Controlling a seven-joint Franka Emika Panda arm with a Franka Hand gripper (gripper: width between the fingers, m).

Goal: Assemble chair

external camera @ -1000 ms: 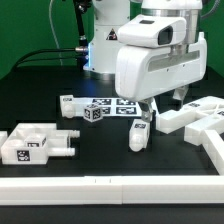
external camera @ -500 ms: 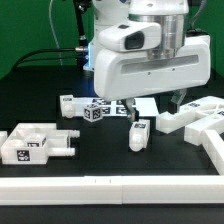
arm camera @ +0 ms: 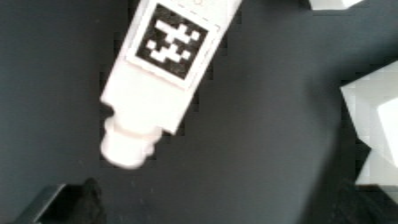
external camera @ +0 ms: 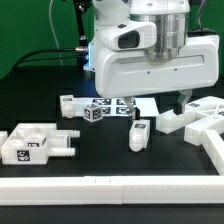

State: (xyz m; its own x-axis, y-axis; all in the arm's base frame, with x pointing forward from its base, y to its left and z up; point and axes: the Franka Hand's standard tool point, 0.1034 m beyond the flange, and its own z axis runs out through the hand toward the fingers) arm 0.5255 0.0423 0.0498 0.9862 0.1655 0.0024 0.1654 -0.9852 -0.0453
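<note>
The tool (arm camera: 199,208) has its jaws spread wide with nothing between them. Two dark fingertips show in the wrist view, clear of the short pegged bar (arm camera: 164,62), which lies flat on the black counter (external camera: 100,150). The chair is in loose parts around the marker board (external camera: 112,103). The pegged bar lies just in front of the board. A blocky piece with side pegs (external camera: 34,146) sits well off from it toward the exterior view's left and nearer the camera. A cluster of slabs (external camera: 196,115) lies beside it on the exterior view's right. A small tagged cube (external camera: 97,113) rests at the board's front edge. Bare counter stretches from the board forward to the front border rail (external camera: 110,186), and a second rail (external camera: 212,150) closes the right side past the slabs.
</note>
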